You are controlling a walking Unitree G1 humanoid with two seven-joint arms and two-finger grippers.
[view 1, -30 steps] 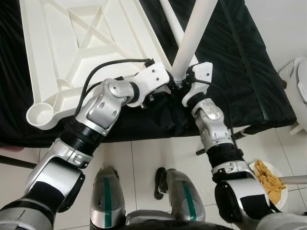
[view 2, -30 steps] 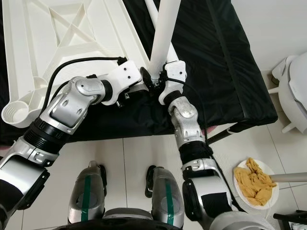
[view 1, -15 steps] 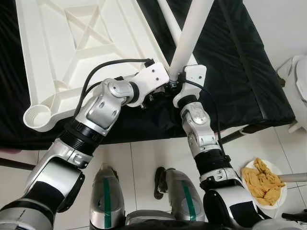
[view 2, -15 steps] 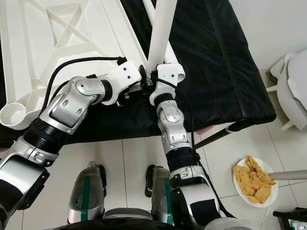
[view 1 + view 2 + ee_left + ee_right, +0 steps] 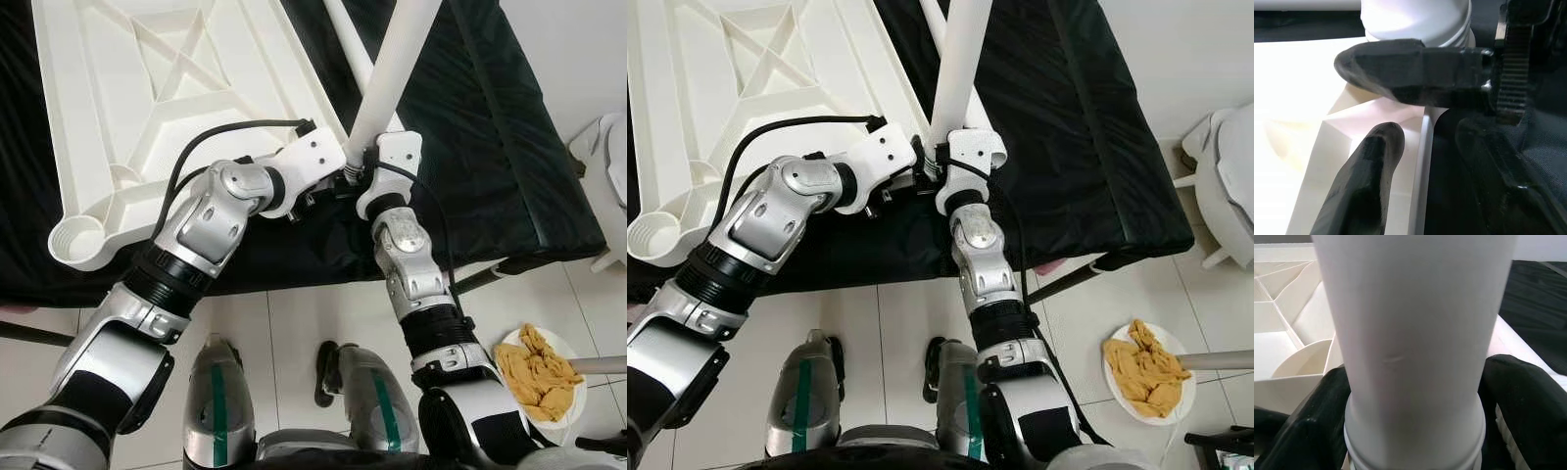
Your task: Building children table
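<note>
The white tabletop (image 5: 147,117) lies upside down on a black cloth, ribs facing up. A long white table leg (image 5: 392,69) stands tilted over the tabletop's near right corner, its threaded end low by the rim. My right gripper (image 5: 366,168) is shut on that lower end; in the right wrist view the leg (image 5: 1415,333) sits between both black fingers (image 5: 1520,401). My left gripper (image 5: 341,174) reaches in from the left to the same corner. In the left wrist view its fingers (image 5: 1400,68) stand apart over the tabletop rim (image 5: 1332,127), just below the leg's threaded end (image 5: 1415,19).
A second white leg (image 5: 343,34) lies across the cloth behind. The black-covered surface (image 5: 490,147) ends at a front edge near my legs. On the tiled floor at the right sit a plate of yellow pieces (image 5: 537,367) and a white object (image 5: 612,147).
My right arm has swung left with the leg, bringing its lower end closer to the tabletop corner and the left gripper. The left arm has held still.
</note>
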